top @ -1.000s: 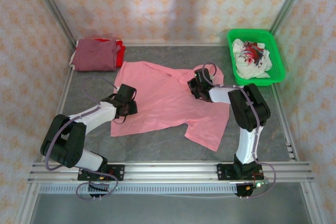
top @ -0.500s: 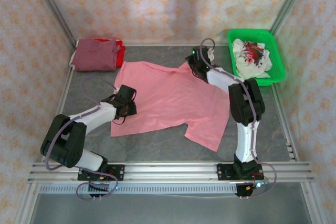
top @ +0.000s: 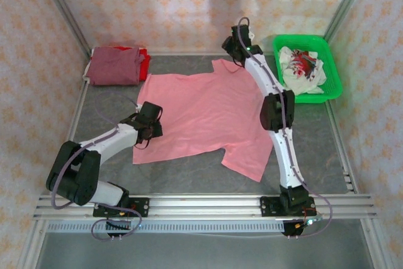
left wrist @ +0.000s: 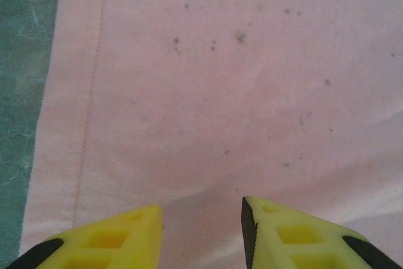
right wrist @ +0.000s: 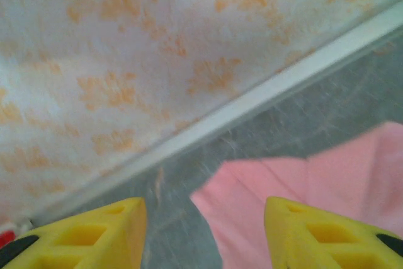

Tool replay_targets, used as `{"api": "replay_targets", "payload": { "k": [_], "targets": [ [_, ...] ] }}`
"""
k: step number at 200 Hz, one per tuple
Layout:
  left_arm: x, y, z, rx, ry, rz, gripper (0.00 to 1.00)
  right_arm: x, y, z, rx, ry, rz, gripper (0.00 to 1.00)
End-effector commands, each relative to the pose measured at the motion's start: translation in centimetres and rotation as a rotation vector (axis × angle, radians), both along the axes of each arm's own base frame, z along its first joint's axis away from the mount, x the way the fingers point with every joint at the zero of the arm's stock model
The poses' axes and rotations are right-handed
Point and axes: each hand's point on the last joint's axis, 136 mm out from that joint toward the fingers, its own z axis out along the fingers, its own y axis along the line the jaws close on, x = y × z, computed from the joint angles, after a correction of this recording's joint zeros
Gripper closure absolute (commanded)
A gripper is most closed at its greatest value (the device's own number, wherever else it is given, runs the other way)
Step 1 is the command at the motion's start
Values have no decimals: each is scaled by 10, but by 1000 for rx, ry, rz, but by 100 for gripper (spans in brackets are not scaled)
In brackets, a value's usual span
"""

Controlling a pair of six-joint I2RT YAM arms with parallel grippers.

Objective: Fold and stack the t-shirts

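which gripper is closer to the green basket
Right. The right gripper hangs just left of the green basket; the left gripper is over the pink t-shirt's left edge, well away.

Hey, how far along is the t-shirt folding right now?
Done: a maroon t-shirt lies folded on a red t-shirt in the far left corner. In hand: the pink t-shirt is spread flat, unfolded; the left gripper is open near its hem, the right gripper open by its far corner. Left: folding and stacking it.
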Motion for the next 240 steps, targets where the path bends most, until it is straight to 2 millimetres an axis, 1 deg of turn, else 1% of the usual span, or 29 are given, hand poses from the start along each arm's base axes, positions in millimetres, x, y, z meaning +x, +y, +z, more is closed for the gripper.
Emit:
{"api": "replay_targets", "payload": {
  "k": [1, 11, 15, 19, 20, 23, 25, 29, 30, 32, 36, 39, 42, 48, 49, 50, 56, 71, 89, 104, 106, 121, 138, 152, 165, 189, 203, 227, 240],
  "targets": [
    [-6, 11, 9, 25, -3, 37, 60, -60, 4, 52, -77, 7, 119, 48],
    [-8, 13, 15, 8, -4, 50, 60, -88, 6, 54, -69, -2, 145, 48],
    [-10, 13, 16, -1, -3, 54, 59, -99, 8, 51, -61, -2, 162, 48],
    [-12, 13, 19, -14, -1, 57, 59, -112, 8, 57, -48, -16, 176, 48],
    [-12, 13, 19, -17, 1, 58, 59, -114, 9, 61, -43, -25, 180, 48],
    [-14, 13, 20, -26, 2, 61, 59, -124, 8, 52, -37, -10, 186, 48],
    [-16, 14, 21, -30, 2, 66, 59, -131, 7, 55, -33, -16, 189, 48],
    [-19, 15, 23, -40, 7, 71, 59, -145, 6, 53, -28, -15, 197, 48],
    [-20, 15, 23, -44, 6, 72, 59, -147, 6, 57, -24, -25, 198, 48],
    [-22, 16, 23, -48, 9, 77, 59, -154, 5, 49, -27, -12, 203, 48],
    [-25, 16, 24, -58, 13, 80, 59, -168, 4, 48, -25, -17, 216, 48],
    [-29, 18, 24, -65, 19, 82, 59, -177, 3, 42, -29, -12, 223, 48],
    [-32, 18, 25, -72, 22, 82, 58, -187, 3, 42, -28, -18, 234, 48],
    [-39, 20, 24, -105, 35, 114, 58, -207, 3, 36, -30, -22, 256, 48],
    [-40, 20, 24, -110, 37, 116, 58, -210, 3, 34, -30, -21, 259, 48],
    [-42, 20, 24, -113, 40, 117, 57, -211, 3, 37, -28, -30, 264, 48],
    [-50, 23, 22, -132, 60, 135, 48, -230, 3, 24, -32, -17, 290, 48],
    [-70, 29, 15, -183, 119, 176, 47, -272, -6, 8, -64, 10, 335, 48],
    [-91, 39, 3, -228, 185, 253, 47, -311, -29, -15, -101, 70, 311, 48],
    [-104, 45, -8, -267, 229, 324, 44, -335, -45, -32, -124, 103, 284, 50],
    [-106, 45, -10, -273, 234, 333, 44, -338, -47, -30, -123, 92, 281, 50],
    [-115, 48, -20, -297, 258, 395, 44, -352, -61, -38, -126, 93, 231, 50],
    [-119, 44, -27, -329, 287, 423, 45, -361, -71, -43, -122, 74, 185, 51],
    [-125, 45, -30, -319, 320, 434, 45, -364, -76, -44, -129, 63, 167, 51],
    [-132, 52, -29, -272, 339, 448, 45, -365, -80, -46, -147, 63, 160, 51],
    [-137, 55, -29, -250, 333, 465, 46, -365, -87, -52, -183, 73, 139, 51],
    [-139, 59, -26, -211, 331, 472, 46, -365, -89, -53, -189, 67, 130, 52],
    [-131, 66, -8, -130, 278, 461, 45, -362, -90, -58, -183, 49, 113, 52],
    [-129, 66, -1, -108, 278, 455, 44, -359, -89, -58, -180, 40, 109, 52]
  ]
}}
